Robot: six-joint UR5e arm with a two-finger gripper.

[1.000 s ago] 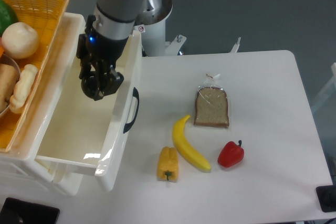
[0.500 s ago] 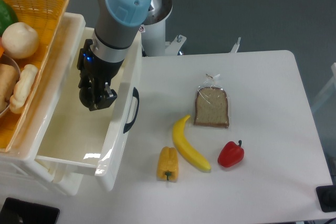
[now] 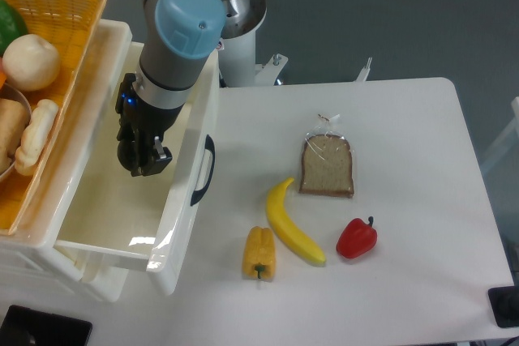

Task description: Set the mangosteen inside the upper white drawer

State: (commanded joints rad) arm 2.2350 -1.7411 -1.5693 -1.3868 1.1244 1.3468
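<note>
Sliding a touch further left and lower in the frame than half a second ago, the gripper [image 3: 139, 155] now hangs deeper over the open upper white drawer [image 3: 122, 200] at the left side of the picture. Its dark fingers are wrapped around something equally dark, very likely the mangosteen [image 3: 130, 154], though black on black makes the fruit hard to separate from the fingers; the jaws look clamped on it rather than spread. Arm and blue-capped wrist joint have swung left with it.

Nothing else has budged. On the white table [image 3: 405, 119] the bagged bread slice [image 3: 328, 165] sits centre-right, the banana [image 3: 292, 223] below it, the yellow pepper [image 3: 259, 253] to the banana's left, the red pepper [image 3: 357, 237] to its right. Upper left, the woven basket [image 3: 69, 14] holds its produce.
</note>
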